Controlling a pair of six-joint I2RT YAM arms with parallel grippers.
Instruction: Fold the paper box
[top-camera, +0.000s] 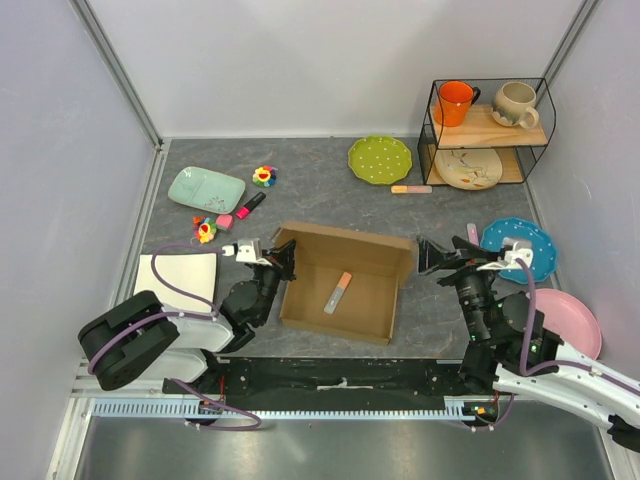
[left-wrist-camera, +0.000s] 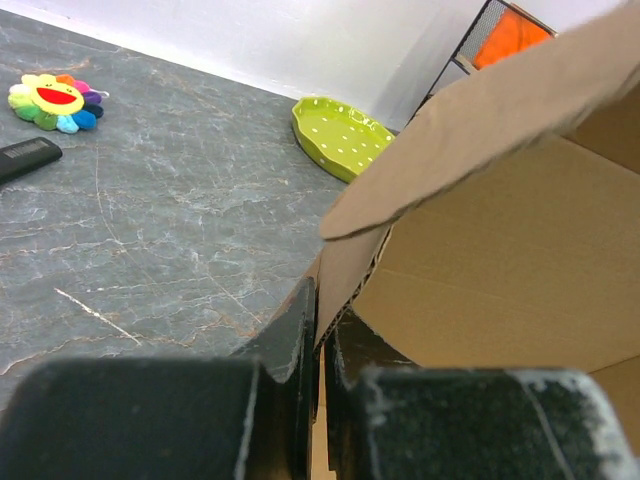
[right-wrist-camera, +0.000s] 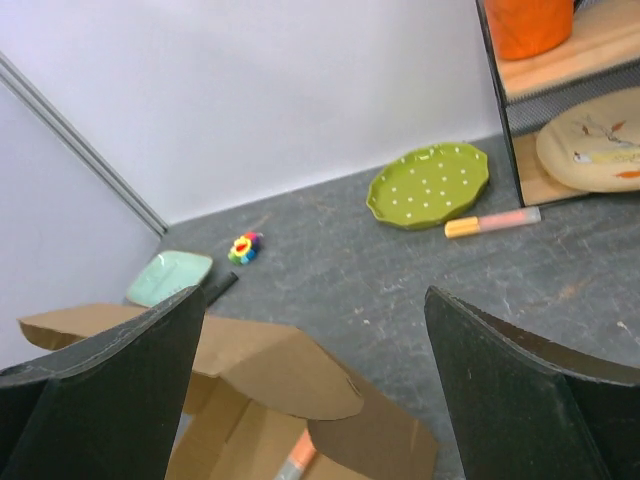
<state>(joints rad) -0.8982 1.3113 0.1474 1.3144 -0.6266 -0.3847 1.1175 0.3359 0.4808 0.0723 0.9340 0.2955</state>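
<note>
Left wrist view puts the left gripper (left-wrist-camera: 320, 335) nearest. Its black fingers (left-wrist-camera: 290, 335) are pressed together on the thin upper edge of the left wall of the paper box (left-wrist-camera: 500, 260), so the cardboard is pinched between them. Across the table, the right gripper (right-wrist-camera: 315, 340) stands spread wide with nothing in it. A rounded side flap (right-wrist-camera: 290, 375) lies below and just beyond its fingers, seemingly apart from both.

From the top external view, the box sits mid-table between the two grippers. It is open-topped, with its walls partly raised and its flaps not yet tucked. A small orange-ended stick (top-camera: 338, 293) lies on its floor.

The corrugated sheet looks light and stiff across each panel but ready to hinge along its scored lines. It should swing easily and slide on the smooth tabletop unless one side is anchored. The best hold is probably a flap or wall edge, taken near its middle and close to a crease. A pinch at a corner would likely twist the panel, and a hard squeeze could crush the fluting. The loose stick may roll if the box tips.

Farther back, well apart from the box, are a green dotted plate (top-camera: 380, 159) and a wire shelf (top-camera: 487, 135) holding mugs.
</note>
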